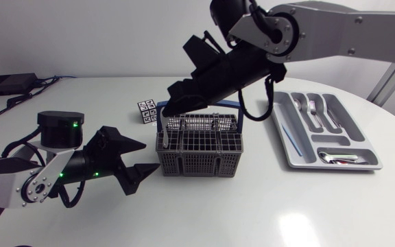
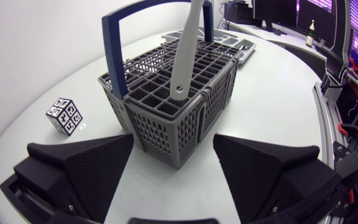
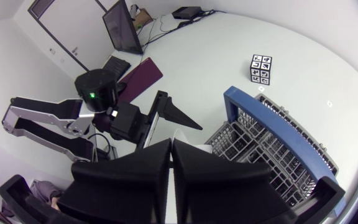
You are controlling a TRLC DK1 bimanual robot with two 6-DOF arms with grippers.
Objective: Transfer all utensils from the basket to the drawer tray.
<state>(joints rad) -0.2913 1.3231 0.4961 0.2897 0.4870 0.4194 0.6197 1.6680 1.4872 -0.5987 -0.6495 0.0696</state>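
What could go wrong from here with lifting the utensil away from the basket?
1. The white utensil hangs tilted close to the blue handle. When carried off, it may catch there and drag the basket.
2. The left gripper is open and short of the basket, so nothing steadies it.
3. The right gripper looks shut on the utensil's thin handle, which might slip.

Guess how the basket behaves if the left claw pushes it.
Open plastic mesh: the basket is probably light, likely to slide on the smooth table. Low on a broad base, it probably won't tip even if the left claw pushes high. The utensil is already out and adds no weight.
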